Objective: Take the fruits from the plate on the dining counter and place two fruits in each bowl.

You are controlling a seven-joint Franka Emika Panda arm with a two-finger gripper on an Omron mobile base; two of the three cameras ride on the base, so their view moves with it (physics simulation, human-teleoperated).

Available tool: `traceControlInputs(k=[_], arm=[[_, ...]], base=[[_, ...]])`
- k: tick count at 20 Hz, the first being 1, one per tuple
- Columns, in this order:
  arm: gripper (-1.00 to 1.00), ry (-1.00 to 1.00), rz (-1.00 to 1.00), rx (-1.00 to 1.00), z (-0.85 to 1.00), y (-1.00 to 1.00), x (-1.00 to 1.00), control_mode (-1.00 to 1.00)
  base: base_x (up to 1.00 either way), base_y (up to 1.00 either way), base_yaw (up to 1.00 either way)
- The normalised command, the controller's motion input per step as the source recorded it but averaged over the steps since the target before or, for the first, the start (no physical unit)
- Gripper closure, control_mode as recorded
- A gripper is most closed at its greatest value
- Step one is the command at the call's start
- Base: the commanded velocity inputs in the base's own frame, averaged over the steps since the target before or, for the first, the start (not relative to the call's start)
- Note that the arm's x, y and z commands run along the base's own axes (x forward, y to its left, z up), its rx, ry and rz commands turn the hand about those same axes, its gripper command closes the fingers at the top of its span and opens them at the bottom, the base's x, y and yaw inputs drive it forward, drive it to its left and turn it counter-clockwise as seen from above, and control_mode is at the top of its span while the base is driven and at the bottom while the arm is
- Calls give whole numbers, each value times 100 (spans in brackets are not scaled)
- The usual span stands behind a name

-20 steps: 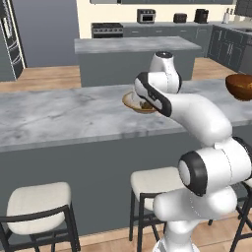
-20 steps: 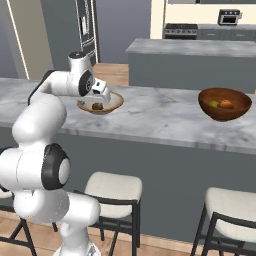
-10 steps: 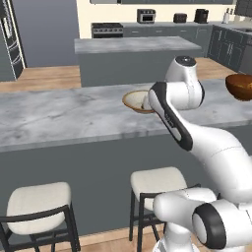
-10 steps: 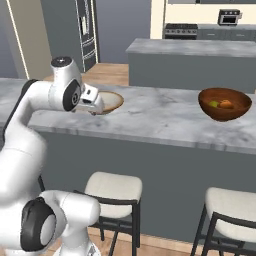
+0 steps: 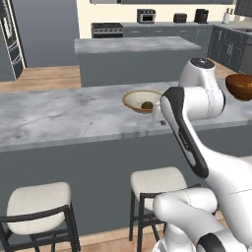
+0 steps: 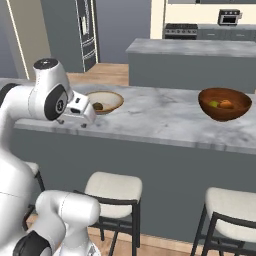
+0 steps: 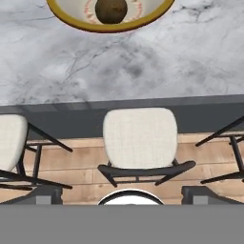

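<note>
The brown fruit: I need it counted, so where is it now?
The brown fruit lies alone in the tan bowl on the dining counter, left of the wooden bowl.

On the dining counter [image 6: 165,122], a bowl [image 6: 106,101] with one fruit [image 6: 98,106] in it is seen at nine o'clock; a second bowl [image 6: 224,103], holding two fruits [image 6: 220,104], is set well apart at three o'clock. Stools [image 6: 114,189] are placed before the counter.

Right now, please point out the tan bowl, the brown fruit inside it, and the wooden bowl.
tan bowl [image 6: 114,102]: right base view, right inner wall.
brown fruit [image 7: 111,10]: hand view, its middle.
wooden bowl [image 6: 225,113]: right base view, front outer wall.
</note>
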Motion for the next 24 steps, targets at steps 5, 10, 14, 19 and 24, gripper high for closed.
traceControlInputs(k=[5, 10, 14, 19, 24], arm=[[-100, 1, 0, -1, 1, 8, -5, -100], [-100, 1, 0, 0, 1, 0, 0, 100], [-100, 0, 0, 0, 0, 0, 0, 100], [-100, 0, 0, 0, 0, 0, 0, 100], [-100, 0, 0, 0, 0, 0, 0, 100]], base=[[0, 0, 0], [-2, -3, 0], [-46, -81, -3], [-22, -100, 0], [-4, -100, -3]])
